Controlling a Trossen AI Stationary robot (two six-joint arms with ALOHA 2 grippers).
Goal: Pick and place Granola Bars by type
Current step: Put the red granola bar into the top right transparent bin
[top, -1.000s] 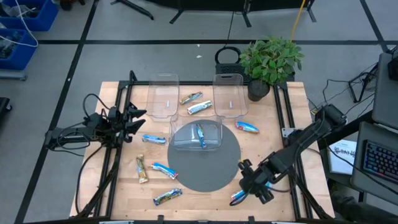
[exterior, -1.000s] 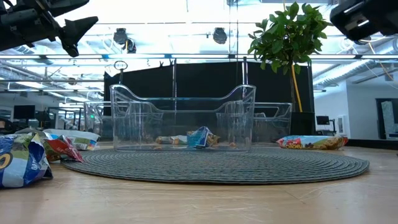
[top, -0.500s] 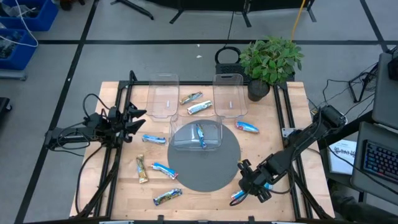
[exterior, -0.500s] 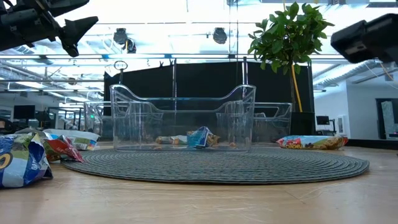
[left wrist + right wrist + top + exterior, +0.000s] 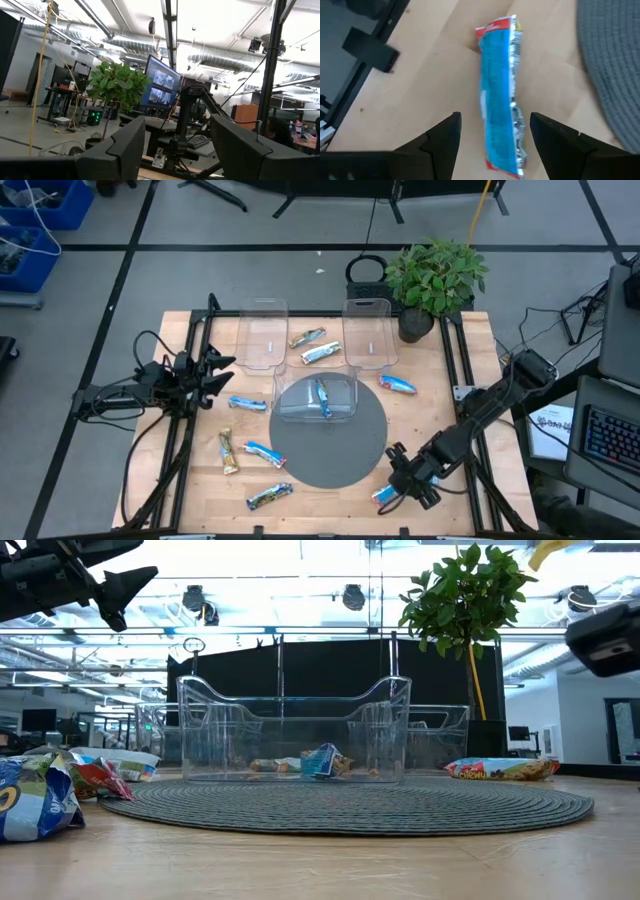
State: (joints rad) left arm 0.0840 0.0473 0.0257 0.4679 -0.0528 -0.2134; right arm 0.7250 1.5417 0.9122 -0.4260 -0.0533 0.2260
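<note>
Right claw (image 5: 492, 137) is held spread wide above a blue granola bar (image 5: 501, 95) on the counter (image 5: 425, 75), nothing gripped. Left claw (image 5: 177, 145) is raised, likewise spread and empty.

High view: even, bright overhead light, soft short shadows under plant (image 5: 436, 275) at upper right; table (image 5: 200, 480) evenly lit, no glare. Low view: strong backlight from ceiling lights across top of frame, upper centre blown out; clear bin (image 5: 293, 730) catches pale reflections; wrapper (image 5: 35, 798) at lower left soft, out of focus. Left wrist view: bright ceiling glare, fingers (image 5: 120, 147) dark silhouettes. Right wrist view: blue bar (image 5: 501, 95) slightly blurred, wood bright.
</note>
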